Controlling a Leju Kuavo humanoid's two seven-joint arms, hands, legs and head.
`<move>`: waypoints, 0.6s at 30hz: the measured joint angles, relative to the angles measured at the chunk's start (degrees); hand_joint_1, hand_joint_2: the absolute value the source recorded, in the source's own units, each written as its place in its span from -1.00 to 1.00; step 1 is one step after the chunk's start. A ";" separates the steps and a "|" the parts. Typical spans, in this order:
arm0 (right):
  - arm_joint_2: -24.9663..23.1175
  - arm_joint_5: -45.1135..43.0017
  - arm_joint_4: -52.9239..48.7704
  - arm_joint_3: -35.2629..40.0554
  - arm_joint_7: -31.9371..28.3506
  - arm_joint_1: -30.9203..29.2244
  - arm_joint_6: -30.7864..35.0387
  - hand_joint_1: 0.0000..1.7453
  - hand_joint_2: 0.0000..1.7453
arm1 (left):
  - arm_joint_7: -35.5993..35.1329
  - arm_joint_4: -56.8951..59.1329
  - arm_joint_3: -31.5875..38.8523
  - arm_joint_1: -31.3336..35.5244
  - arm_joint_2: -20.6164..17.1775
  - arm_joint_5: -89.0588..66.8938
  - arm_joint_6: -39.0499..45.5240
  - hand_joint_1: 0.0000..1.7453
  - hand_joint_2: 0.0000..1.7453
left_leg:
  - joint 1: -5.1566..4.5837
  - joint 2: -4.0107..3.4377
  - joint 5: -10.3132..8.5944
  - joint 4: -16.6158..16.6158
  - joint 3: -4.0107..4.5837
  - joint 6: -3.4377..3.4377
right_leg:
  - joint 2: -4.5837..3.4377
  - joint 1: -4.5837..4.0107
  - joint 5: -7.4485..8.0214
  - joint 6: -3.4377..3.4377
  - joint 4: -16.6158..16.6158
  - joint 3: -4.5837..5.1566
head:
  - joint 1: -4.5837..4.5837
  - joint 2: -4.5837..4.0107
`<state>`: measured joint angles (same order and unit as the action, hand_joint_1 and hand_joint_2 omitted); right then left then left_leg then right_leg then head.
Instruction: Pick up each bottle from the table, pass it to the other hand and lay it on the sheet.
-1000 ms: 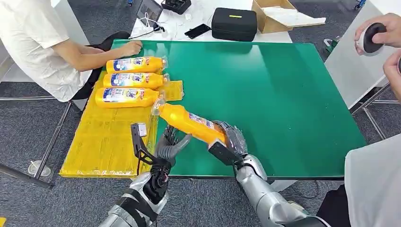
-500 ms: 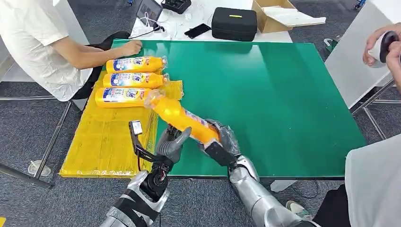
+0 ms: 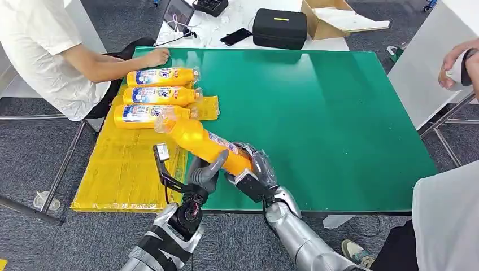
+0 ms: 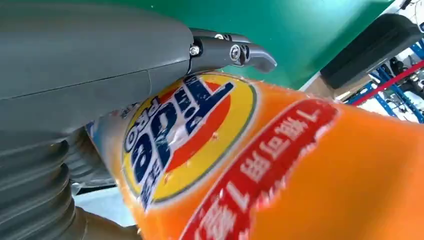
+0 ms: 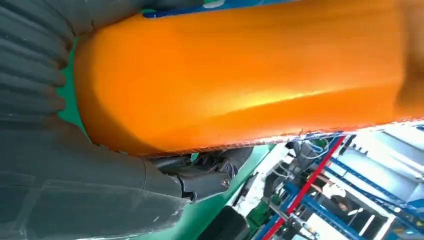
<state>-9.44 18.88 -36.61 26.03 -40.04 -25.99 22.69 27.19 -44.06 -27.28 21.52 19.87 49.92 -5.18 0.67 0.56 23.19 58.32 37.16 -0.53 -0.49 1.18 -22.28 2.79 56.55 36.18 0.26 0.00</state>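
From head cam I see right hand (image 3: 252,172) gripping orange bottle (image 3: 200,142); left hand (image 3: 204,171) touches it; left wrist cam shows its label (image 4: 187,135), grip I cannot tell.

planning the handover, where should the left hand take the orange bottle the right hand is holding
Around the middle of the orange bottle, from below. The right hand has the base end and the capped neck tilts up toward the yellow sheet, so the bare body between is free, right above the left hand.
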 measured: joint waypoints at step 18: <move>-0.39 -2.34 -0.52 2.89 0.00 0.19 -0.18 -0.70 1.00 | 4.83 -2.95 -0.02 -0.83 -0.07 -1.49 2.82 1.00 1.00 | 0.00 -0.01 0.00 0.00 0.01 0.00 | -0.01 0.00 0.00 0.00 0.00 0.02 | 0.00 0.00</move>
<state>-9.84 16.54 -37.13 28.92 -40.04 -25.79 22.51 32.02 -47.02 -27.30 20.69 19.80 48.43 -2.36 0.67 0.55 23.19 58.32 37.17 -0.52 -0.50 1.18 -22.28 2.79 56.55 36.19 0.26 0.00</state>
